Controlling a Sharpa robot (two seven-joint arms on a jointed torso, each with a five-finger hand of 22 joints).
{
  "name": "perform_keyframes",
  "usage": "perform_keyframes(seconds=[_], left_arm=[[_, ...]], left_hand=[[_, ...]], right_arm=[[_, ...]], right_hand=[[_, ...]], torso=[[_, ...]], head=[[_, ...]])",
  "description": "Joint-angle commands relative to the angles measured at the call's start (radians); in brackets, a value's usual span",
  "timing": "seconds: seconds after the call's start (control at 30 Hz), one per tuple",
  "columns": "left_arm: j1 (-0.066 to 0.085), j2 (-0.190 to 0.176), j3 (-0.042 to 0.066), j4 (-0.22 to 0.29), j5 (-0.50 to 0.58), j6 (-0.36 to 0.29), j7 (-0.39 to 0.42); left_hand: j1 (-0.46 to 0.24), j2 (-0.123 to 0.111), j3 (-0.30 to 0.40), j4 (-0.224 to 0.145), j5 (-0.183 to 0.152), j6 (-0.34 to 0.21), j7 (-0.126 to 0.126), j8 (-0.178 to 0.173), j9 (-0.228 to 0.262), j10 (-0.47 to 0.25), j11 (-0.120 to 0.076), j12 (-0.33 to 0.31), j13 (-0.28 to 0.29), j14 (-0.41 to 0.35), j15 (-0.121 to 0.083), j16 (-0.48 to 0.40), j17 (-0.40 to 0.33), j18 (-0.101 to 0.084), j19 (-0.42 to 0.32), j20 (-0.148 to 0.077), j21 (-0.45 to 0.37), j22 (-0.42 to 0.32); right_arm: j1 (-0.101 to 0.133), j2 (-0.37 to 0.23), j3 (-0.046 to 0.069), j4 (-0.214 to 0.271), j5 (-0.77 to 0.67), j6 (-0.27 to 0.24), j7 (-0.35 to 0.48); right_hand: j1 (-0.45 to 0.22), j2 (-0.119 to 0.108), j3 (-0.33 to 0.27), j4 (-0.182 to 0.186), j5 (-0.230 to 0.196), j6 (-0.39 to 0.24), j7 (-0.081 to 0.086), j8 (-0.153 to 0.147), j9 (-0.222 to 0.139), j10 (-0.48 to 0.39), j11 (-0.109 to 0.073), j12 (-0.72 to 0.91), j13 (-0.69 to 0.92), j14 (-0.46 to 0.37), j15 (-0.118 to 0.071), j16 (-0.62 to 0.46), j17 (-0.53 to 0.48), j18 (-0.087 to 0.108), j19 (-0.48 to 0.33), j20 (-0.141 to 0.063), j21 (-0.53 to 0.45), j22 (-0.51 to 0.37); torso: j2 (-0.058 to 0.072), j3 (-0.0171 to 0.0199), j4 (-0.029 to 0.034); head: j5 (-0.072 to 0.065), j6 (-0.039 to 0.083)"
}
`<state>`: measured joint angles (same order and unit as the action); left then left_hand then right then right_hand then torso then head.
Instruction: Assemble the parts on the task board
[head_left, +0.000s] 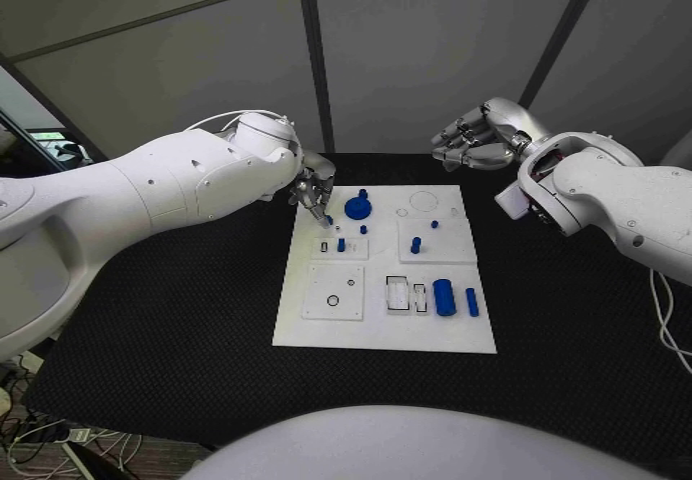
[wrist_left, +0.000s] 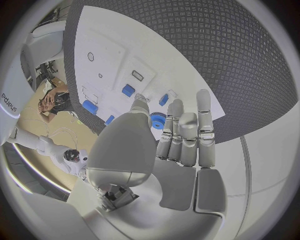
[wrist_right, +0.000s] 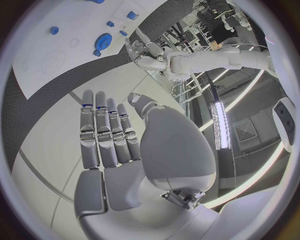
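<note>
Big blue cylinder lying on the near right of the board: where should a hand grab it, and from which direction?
Grip the large blue cylinder across its curved sides near mid-length, coming down from above. It lies flat on the task board, long axis running near to far, so its sides are exposed. A slimmer blue pin lies close on its right, so that finger probably needs a narrow entry. The open right hand is on that side of the table.

My left hand (head_left: 313, 192) crowds the board's (head_left: 387, 335) far-left corner, beside the blue gear (head_left: 358, 208) and upright pegs (head_left: 415, 244). The near half lies open from above (low pieces only). My right hand (head_left: 473, 140) hangs beyond the far edge.
</note>
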<state>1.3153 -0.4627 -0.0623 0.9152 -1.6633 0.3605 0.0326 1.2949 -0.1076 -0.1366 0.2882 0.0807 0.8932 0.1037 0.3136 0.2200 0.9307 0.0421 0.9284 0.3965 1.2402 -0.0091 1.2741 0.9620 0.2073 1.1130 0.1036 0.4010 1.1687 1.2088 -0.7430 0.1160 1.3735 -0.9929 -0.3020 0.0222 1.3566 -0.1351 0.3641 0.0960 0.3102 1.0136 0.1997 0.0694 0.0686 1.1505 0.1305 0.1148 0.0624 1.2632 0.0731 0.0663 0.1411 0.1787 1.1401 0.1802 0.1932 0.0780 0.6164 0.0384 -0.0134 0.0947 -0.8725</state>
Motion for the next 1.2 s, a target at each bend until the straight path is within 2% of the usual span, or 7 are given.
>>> perform_keyframes(seconds=[0.03,0.5,0.77,1.2], left_arm=[[0.001,0.006,-0.002,-0.007,-0.037,-0.025,0.016],[-0.002,0.018,-0.005,-0.036,-0.064,-0.052,0.018],[-0.011,0.03,-0.005,-0.055,-0.067,-0.059,0.028],[-0.024,0.042,-0.005,-0.074,-0.067,-0.07,0.043]], left_hand=[[0.004,0.006,-0.002,-0.006,-0.004,-0.012,0.0,-0.005,0.004,-0.008,-0.002,-0.004,0.003,-0.006,0.001,-0.007,-0.002,-0.026,-0.007,0.002,-0.006,0.002],[0.034,0.026,0.007,-0.017,-0.003,-0.023,0.005,-0.003,0.017,-0.011,0.001,-0.007,0.011,-0.009,0.003,-0.008,-0.002,-0.026,-0.008,0.003,-0.008,0.008],[0.046,0.036,0.01,-0.022,-0.003,-0.022,0.0,-0.001,0.022,-0.013,0.0,-0.01,0.014,-0.012,0.003,-0.01,-0.004,-0.026,-0.009,0.004,-0.009,0.01],[0.058,0.042,0.011,-0.029,-0.002,-0.025,-0.001,-0.005,0.025,-0.013,-0.001,-0.012,0.016,-0.012,0.003,-0.01,-0.003,-0.026,-0.009,0.004,-0.01,0.011]], right_arm=[[0.002,0.002,0.001,0.001,0.0,0.005,0.006],[0.002,0.003,0.001,0.003,0.0,0.004,0.006],[0.002,0.005,0.001,0.003,0.0,0.004,0.006],[0.002,0.007,0.001,0.004,0.0,0.004,0.006]], right_hand=[[-0.006,0.0,-0.001,0.007,0.002,-0.005,0.003,-0.003,-0.001,0.001,0.005,-0.004,0.001,0.001,0.007,-0.001,-0.001,0.005,0.005,0.001,-0.005,-0.001],[-0.006,0.0,-0.001,0.007,0.002,-0.005,0.003,-0.003,-0.001,0.001,0.005,-0.004,0.001,0.001,0.007,-0.001,-0.001,0.005,0.005,0.001,-0.005,-0.001],[-0.006,0.0,-0.001,0.007,0.002,-0.005,0.003,-0.003,-0.001,0.001,0.005,-0.004,0.001,0.001,0.007,-0.001,-0.001,0.005,0.005,0.001,-0.005,-0.001],[-0.007,0.001,-0.001,0.01,0.003,-0.005,0.003,-0.003,-0.001,0.001,0.005,-0.004,0.001,0.001,0.007,-0.001,-0.002,0.005,0.006,0.001,-0.007,-0.003]], torso=[[0.001,-0.0003,-0.0003],[0.001,-0.0004,-0.0008],[0.0,-0.0004,0.0013],[0.0,-0.0005,0.0006]], head=[[-0.003,0.0],[-0.007,0.0],[-0.008,0.0],[-0.01,0.0]])
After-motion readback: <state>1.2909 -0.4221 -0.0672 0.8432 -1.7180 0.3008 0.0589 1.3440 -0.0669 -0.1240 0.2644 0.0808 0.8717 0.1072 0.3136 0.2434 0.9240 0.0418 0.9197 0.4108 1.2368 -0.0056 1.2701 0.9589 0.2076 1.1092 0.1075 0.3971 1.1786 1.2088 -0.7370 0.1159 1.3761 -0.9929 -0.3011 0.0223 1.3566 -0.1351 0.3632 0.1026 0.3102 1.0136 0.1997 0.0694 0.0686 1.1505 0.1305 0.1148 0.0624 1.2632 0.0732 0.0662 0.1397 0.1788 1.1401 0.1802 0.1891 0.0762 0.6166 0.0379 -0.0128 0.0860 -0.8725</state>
